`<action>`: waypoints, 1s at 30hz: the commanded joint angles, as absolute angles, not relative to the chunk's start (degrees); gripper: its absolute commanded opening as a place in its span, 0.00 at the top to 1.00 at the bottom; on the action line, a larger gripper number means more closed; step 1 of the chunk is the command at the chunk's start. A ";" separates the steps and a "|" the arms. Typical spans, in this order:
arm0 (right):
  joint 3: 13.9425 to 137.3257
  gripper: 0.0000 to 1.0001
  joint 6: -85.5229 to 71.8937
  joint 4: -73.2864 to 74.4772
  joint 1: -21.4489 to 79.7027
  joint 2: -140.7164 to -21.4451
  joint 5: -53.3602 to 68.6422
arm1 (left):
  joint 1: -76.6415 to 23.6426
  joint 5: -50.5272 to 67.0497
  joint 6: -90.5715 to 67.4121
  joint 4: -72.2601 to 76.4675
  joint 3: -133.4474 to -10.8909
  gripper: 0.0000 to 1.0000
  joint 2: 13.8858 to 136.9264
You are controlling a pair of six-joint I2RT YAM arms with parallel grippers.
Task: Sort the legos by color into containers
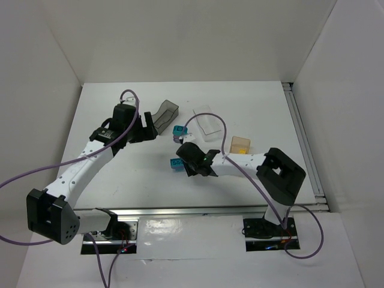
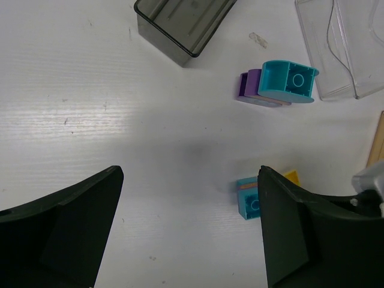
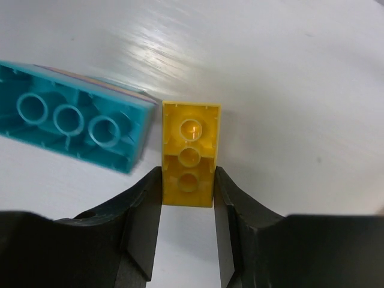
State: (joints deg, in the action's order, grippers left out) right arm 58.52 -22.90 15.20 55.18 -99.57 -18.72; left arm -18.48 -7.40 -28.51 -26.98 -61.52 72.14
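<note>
The right arm bends leftward over the white surface [image 1: 252, 102], its right pincer [image 3: 187, 174] clamped on the sides of a yellow brick [image 3: 191, 150] that lies just beside a teal brick [image 3: 72, 123]. The left arm stretches forward, its left pincer [image 2: 190, 174] spread wide and holding nothing, near the smoky grey bin [image 2: 180, 24].

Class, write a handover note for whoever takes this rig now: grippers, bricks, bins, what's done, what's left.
Left gripper: open, hovering near the dark grey bin.
Right gripper: jaws shut on the yellow brick, a teal brick beside it.
A second teal brick and a purple brick lie touching by the clear bin; the amber bin stands apart.
Done: one yellow brick in the amber bin.
Left: sort the rest by color.
</note>
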 commanded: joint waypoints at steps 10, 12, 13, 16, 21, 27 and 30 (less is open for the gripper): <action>51.24 0.65 -37.59 29.34 46.25 -73.49 -40.06 | -18.72 -3.35 -28.48 -25.22 -62.75 0.04 74.09; 49.84 0.64 -37.62 30.23 43.61 -70.85 -40.08 | -18.72 -1.07 -26.91 -25.22 -62.75 0.05 74.09; 48.62 0.63 -37.10 30.23 42.11 -69.10 -39.21 | -18.72 1.73 -24.98 -24.27 -62.75 0.05 74.70; 47.99 0.61 -34.98 29.71 36.40 -69.16 -36.75 | -19.24 11.84 -19.52 -23.64 -63.28 0.06 76.11; 46.94 0.61 -34.28 27.78 30.95 -71.62 -33.49 | -21.44 13.54 -16.44 -25.31 -63.28 0.08 76.64; 46.84 0.37 -33.75 25.22 28.65 -74.44 -29.44 | -22.50 12.74 -15.12 -27.42 -64.95 0.07 77.17; 49.30 0.26 -33.75 26.89 29.61 -74.44 -30.14 | -22.50 12.04 -15.12 -28.12 -65.57 0.10 77.17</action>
State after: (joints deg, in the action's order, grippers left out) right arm 46.30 -33.50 27.53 28.82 -74.43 -30.02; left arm -22.44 11.70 -16.60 -27.55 -62.65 76.95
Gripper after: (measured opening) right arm 0.731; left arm 0.911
